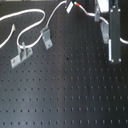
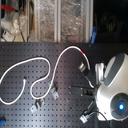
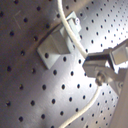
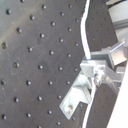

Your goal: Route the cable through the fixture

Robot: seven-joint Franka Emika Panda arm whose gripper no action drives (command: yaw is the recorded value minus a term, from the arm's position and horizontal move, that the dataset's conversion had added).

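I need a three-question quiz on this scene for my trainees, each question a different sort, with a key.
1. True or false: the cable carries a blue band.
2. How many clips stand in the first exterior view's left half? A one, B two, C four.
3. Fill in: the board is coloured ___.
Key: 1 false, the band is red; 2 B; 3 black.
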